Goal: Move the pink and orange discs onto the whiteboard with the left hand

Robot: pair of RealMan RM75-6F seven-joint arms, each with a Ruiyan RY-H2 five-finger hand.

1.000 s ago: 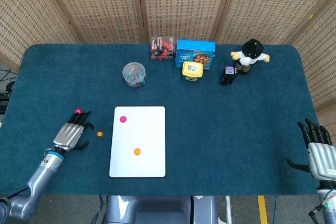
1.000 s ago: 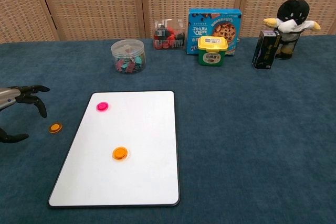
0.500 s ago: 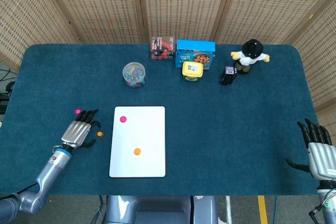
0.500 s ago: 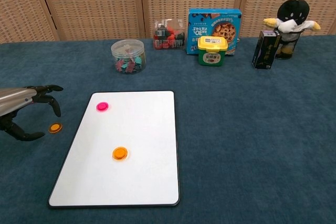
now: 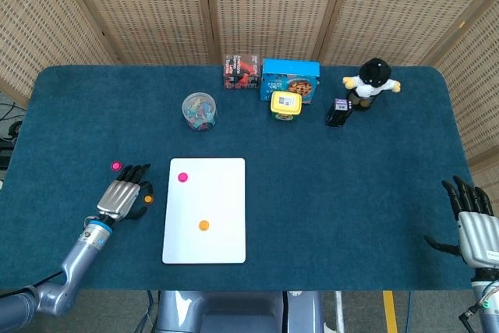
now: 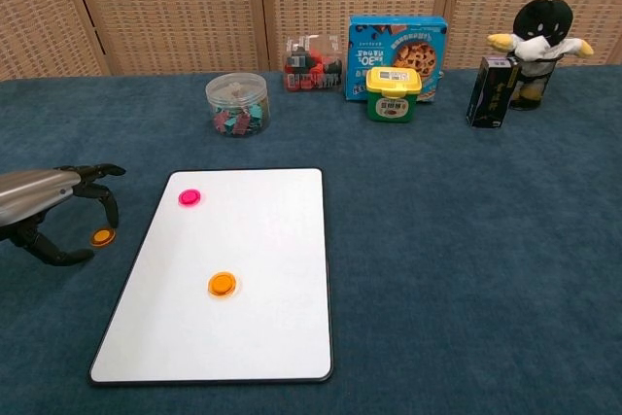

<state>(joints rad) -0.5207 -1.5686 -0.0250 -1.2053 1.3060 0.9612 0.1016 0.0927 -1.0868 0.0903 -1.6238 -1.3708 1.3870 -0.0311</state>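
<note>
The whiteboard (image 5: 222,193) (image 6: 262,269) lies on the blue table, carrying a pink disc (image 5: 183,178) (image 6: 190,197) and an orange disc (image 5: 203,225) (image 6: 223,285). To its left a second orange disc (image 5: 147,199) (image 6: 102,236) lies on the cloth, and a second pink disc (image 5: 116,166) lies further left. My left hand (image 5: 123,196) (image 6: 44,209) hovers beside that orange disc, its curved fingers (image 6: 105,199) arching over it and its thumb low, holding nothing. My right hand (image 5: 472,224) hovers at the table's near right edge with its fingers spread.
Along the back stand a clear jar of clips (image 5: 199,111), a red box (image 5: 242,71), a blue cookie box (image 5: 290,79), a yellow tub (image 5: 286,104), a small black box (image 5: 339,112) and a plush toy (image 5: 372,82).
My left hand has slid right, off the loose pink disc and up to the loose orange disc. The right hand has not moved.
</note>
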